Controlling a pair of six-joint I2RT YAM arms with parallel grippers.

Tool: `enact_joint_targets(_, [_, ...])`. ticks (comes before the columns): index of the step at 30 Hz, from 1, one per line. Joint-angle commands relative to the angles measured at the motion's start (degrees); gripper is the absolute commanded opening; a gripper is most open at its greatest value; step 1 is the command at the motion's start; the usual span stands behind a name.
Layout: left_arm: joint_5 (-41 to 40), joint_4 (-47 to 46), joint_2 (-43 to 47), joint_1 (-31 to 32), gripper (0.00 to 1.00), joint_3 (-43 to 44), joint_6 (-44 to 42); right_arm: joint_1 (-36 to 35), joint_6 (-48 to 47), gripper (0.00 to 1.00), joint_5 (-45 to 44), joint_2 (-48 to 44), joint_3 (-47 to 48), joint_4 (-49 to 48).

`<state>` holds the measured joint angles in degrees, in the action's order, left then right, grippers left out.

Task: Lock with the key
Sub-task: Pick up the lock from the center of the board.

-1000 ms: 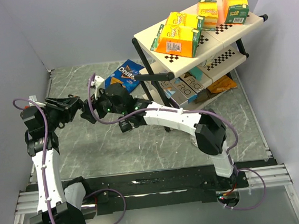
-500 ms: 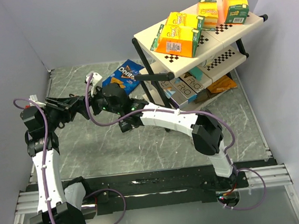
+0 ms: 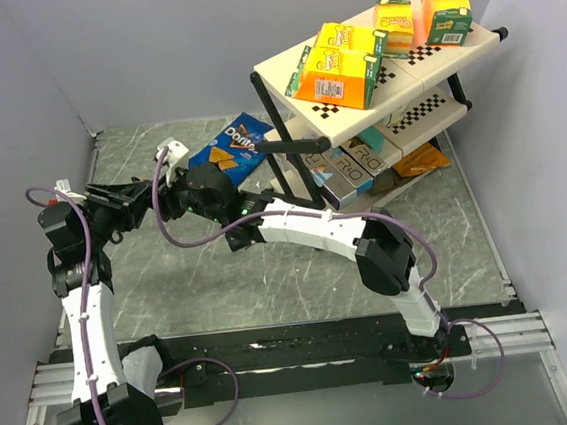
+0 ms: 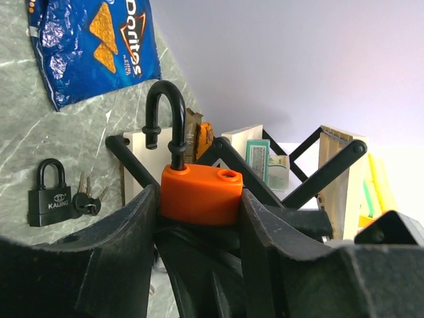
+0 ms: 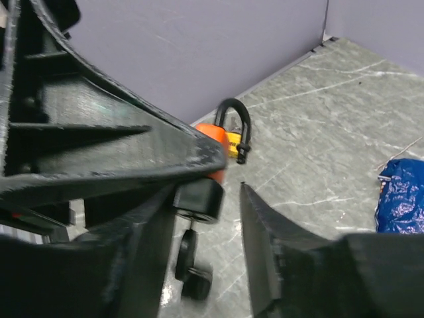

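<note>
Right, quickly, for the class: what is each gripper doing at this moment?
Left gripper: closed, holding the orange padlock.
Right gripper: open, jaws either side of the black key below the padlock, not gripping.

Three views. We have top external high behind both arm bases, looking down and forward over the whole surface [image 3: 220, 279] to the shelf rack [image 3: 382, 82]; it is wide and far. Left wrist sits behind the left hand [image 4: 199, 199], looking along its fingers from very close, toward the rack and the Doritos bag [image 4: 93, 46]. Right wrist looks past the right hand [image 5: 207, 195] toward a wall [image 5: 199, 53], also close. We see the orange padlock [image 4: 199, 191] in both wrist views. Top and left wrist share bag and rack.
</note>
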<state>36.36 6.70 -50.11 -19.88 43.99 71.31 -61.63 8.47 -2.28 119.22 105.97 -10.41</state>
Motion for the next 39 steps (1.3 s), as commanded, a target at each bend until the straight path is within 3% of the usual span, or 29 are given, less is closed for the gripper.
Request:
enact_joint_targets(1, [2.1, -4.9, 1.2, -0.1, 0.01, 0.7, 2.3, -0.7, -1.3, 0.45, -3.1, 1.2, 3.6, -2.3])
enact_joint_targets(4, [1.2, -2.8, 1.6, 0.0, 0.01, 0.7, 1.5, -0.7, -1.3, 0.25, -3.4, 0.5, 3.5, -2.7])
enact_joint_targets(5, [0.6, -2.2, 1.7, 0.0, 0.01, 0.7, 1.2, -0.5, -1.3, 0.12, -3.5, 0.3, 3.5, -2.6])
enact_joint_targets(7, [-0.9, -0.3, 1.8, -0.1, 0.08, 0.5, 0.4, -0.5, -1.3, 0.00, -3.6, -0.4, 3.0, -2.5])
enact_joint_targets(8, [-1.9, 0.7, 1.8, -0.1, 0.12, 0.5, -0.1, -0.3, -1.3, 0.00, -3.3, -0.7, 2.7, -2.6])
enact_joint_targets(10, [-3.1, 2.3, 1.5, -0.5, 0.30, 0.2, -1.2, -0.1, -1.3, 0.00, -2.2, -2.1, 1.6, -2.9])
enact_joint_targets(11, [-3.1, 2.4, 1.2, -0.7, 0.43, 0.0, -1.3, 0.3, -1.3, 0.00, -1.8, -2.7, 0.9, -3.0])
enact_joint_targets(12, [-3.0, 2.4, 1.2, -0.8, 0.65, 0.0, -2.0, 0.4, -1.1, 0.00, -1.2, -3.4, 0.2, -3.4])
enact_joint_targets(15, [-1.8, 2.6, 0.7, -1.9, 0.96, 0.1, -3.7, 1.9, -0.5, 0.00, 1.3, -6.2, -3.0, -4.2])
enact_joint_targets(16, [-0.3, 2.6, 0.5, -2.8, 0.99, 0.2, -4.2, 2.1, -0.1, 0.00, 1.9, -7.9, -5.1, -4.3])
enact_joint_targets(20, [5.4, 2.3, -1.0, -3.7, 0.96, 2.4, -9.4, 4.2, 0.9, 0.00, 8.1, -12.2, -10.0, -5.1])
enact_joint_targets(23, [12.6, 4.4, -2.4, -3.8, 0.96, 6.8, -22.3, 6.5, 2.6, 0.00, 16.9, -15.4, -13.6, -5.7])
enact_joint_targets(28, [23.0, 17.8, -4.3, -3.8, 0.96, 14.1, -59.7, 9.6, 4.0, 0.00, 29.3, -20.2, -18.1, -5.0])
enact_joint_targets(29, [25.3, 24.6, -5.5, -3.7, 0.96, 16.5, -69.1, 9.6, 3.3, 0.00, 30.6, -21.1, -18.9, -4.9])
enact_joint_targets(32, [29.9, 34.8, -10.4, -3.8, 0.99, 22.2, -79.4, 9.9, 0.2, 0.00, 36.2, -23.9, -21.4, -3.5])
enact_joint_targets(34, [37.8, 56.2, -13.6, -3.7, 0.97, 28.2, -100.8, 9.9, -1.5, 0.00, 40.9, -25.3, -22.4, -1.9])
enact_joint_targets(35, [38.9, 65.3, -16.3, -3.7, 0.97, 29.9, -125.3, 10.0, -2.0, 0.00, 42.2, -25.9, -22.7, -1.4])
enact_joint_targets(36, [38.6, 72.0, -16.9, -3.0, 0.95, 30.1, -127.6, 10.0, -3.1, 0.00, 43.1, -26.8, -23.3, -0.9])
enact_joint_targets(39, [36.9, 72.1, -14.9, -2.9, 0.91, 27.5, -135.4, 9.9, -4.9, 0.00, 47.4, -28.3, -24.3, 0.3])
